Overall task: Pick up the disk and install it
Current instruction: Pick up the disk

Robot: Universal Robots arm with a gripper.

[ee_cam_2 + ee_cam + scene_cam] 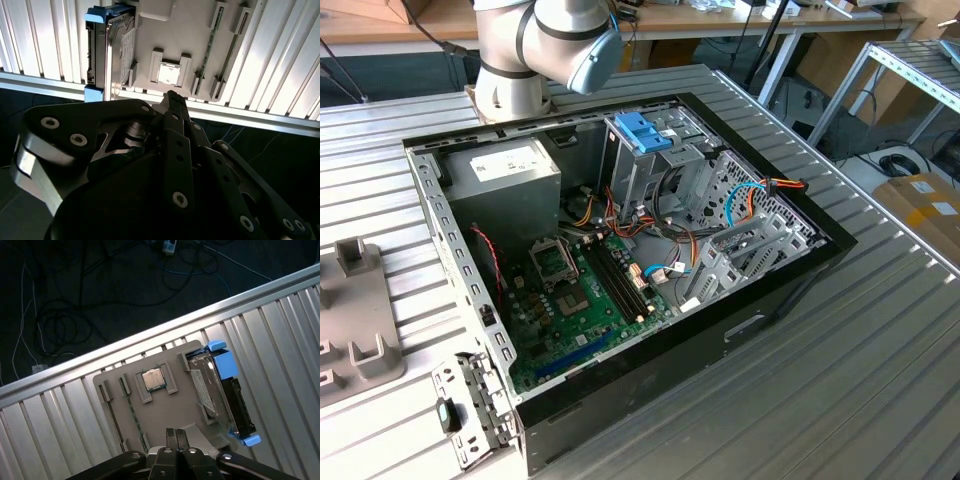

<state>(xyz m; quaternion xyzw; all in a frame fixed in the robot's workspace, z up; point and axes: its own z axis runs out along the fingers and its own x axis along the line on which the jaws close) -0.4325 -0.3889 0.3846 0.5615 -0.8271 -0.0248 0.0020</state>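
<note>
My black tool [175, 432], 2 fingers [170, 437] together (empty), hovers near the edge-standing grey-metal, blue-framed disk [220, 395]; descending shut, I'd topple it.

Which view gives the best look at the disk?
The first wrist view: the disk stands on edge in the grey holder, label face and both blue carrier ends visible. The second wrist view shows it nearly edge-on.

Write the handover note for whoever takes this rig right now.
Gripper: fingers shut, empty, hovering by the grey holder.
Disk: stands on edge in a slot of the holder, apart from the gripper.
Case: open on the table.
Done: nothing that shows.
Left: Disk not yet picked up, not yet installed.
</note>
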